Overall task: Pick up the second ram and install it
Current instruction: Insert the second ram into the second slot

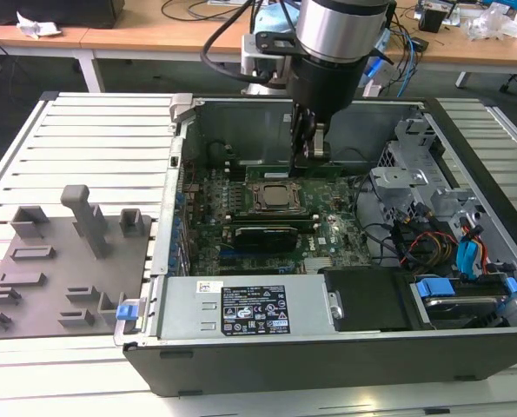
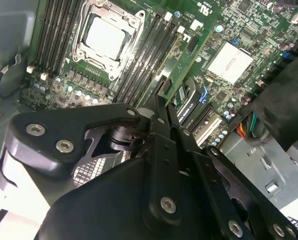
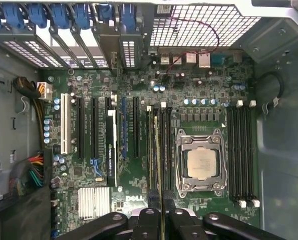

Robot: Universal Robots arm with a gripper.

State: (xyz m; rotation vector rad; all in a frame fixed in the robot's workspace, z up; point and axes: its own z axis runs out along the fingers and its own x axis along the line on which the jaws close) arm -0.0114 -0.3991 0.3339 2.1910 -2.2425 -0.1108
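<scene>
Down inside the open grey computer case, black gripper clamped on the thin green ram stick, edge-on, its length parallel with the black memory slots beside the silver CPU socket.

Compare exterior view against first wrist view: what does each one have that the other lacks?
Exterior view: the grey tray beside the case, the labelled power supply, the arm above the case. First wrist view: blue card latches, white heatsink, expansion slots. Both: the CPU socket, and the gripper shut on the second ram by the memory slots next to the socket.
</scene>
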